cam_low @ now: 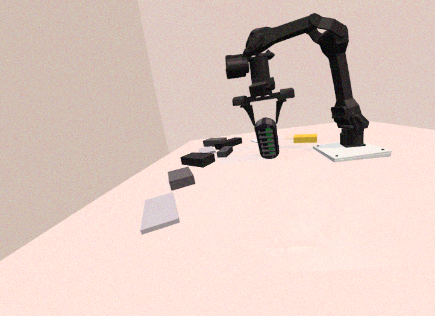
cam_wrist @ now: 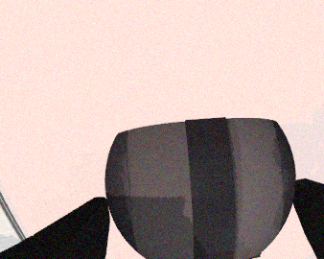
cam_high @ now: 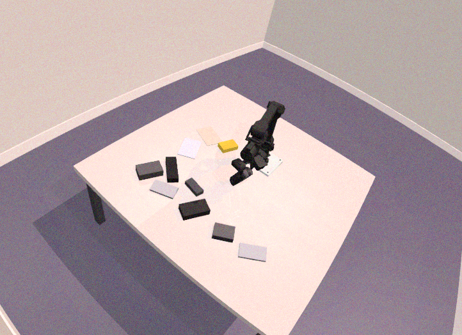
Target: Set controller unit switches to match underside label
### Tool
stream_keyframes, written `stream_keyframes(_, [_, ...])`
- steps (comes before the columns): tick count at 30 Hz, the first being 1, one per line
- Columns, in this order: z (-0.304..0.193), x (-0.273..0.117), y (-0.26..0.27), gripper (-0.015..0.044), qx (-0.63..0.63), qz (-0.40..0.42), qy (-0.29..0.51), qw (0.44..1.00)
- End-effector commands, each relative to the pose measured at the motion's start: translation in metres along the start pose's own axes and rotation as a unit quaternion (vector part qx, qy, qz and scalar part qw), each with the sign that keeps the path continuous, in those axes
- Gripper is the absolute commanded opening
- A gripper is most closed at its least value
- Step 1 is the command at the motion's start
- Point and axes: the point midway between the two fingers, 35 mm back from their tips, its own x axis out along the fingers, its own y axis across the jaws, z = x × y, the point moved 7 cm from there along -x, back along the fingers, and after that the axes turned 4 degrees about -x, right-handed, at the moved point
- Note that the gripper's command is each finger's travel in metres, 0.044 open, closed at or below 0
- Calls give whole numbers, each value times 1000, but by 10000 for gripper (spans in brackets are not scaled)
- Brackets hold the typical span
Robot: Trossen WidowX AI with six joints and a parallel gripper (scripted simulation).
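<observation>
The dark grey controller unit [cam_high: 236, 179] [cam_low: 267, 140] [cam_wrist: 157, 168] is held off the bench, stood on end and slightly tilted. Its switch face is turned toward the exterior camera and shows dark rockers with green parts; I cannot tell each switch's setting. The wrist view shows a rounded end with a darker band down it. My gripper [cam_low: 266, 123] [cam_wrist: 201, 192] is shut on the unit, one finger against each side near its upper end. The underside label is hidden in all views.
Dark blocks [cam_high: 194, 209] [cam_high: 223, 231] [cam_low: 197, 159] and pale plates [cam_high: 252, 252] [cam_low: 160, 212] lie along one side of the bench [cam_high: 298, 219]. A yellow block [cam_high: 228, 146] [cam_low: 305, 138] lies behind the unit. The arm stands on a white base plate [cam_low: 326, 154].
</observation>
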Motion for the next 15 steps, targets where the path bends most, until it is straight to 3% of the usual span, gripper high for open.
stream_keyframes(1, [-6,0,1,336,0,2,4,1000])
stream_keyframes(15, [-18,-2,2,336,0,2,4,1000])
